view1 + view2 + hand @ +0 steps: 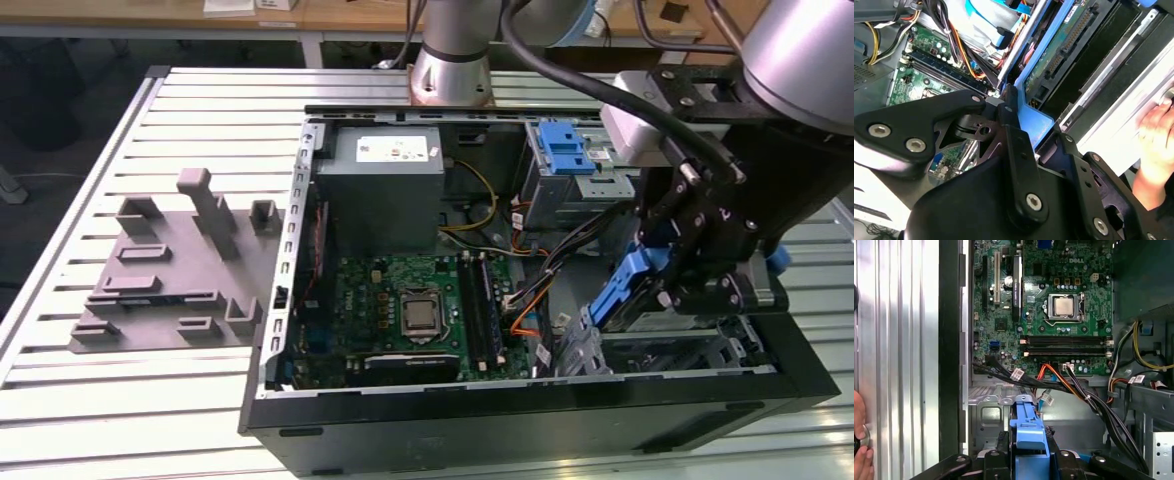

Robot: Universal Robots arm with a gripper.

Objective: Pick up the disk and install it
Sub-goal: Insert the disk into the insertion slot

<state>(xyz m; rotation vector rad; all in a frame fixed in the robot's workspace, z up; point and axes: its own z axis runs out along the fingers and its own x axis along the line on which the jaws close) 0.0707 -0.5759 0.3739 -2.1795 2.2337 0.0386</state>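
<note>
My gripper (687, 285) hangs over the right front corner of the open computer case (534, 395), shut on the disk (617, 298). The disk's blue carrier sticks out below the black fingers, tilted on edge, just above the metal bay (667, 345) in that corner. In the second wrist view the blue carrier (1040, 122) sits clamped between my gripper's (1036, 132) fingers, and the drive's connector edge (1069, 40) runs beyond it. In the first wrist view the carrier's blue end tab (1028, 425) stands between the fingers of my gripper (1029, 447).
Inside the case lie the green motherboard (414, 310), a grey power supply box (387, 185), a blue-latched drive cage (574, 160) and loose cables (534, 285). A grey fixture plate (180, 270) rests on the slatted table. A person's hand (1154, 125) is beside the case wall.
</note>
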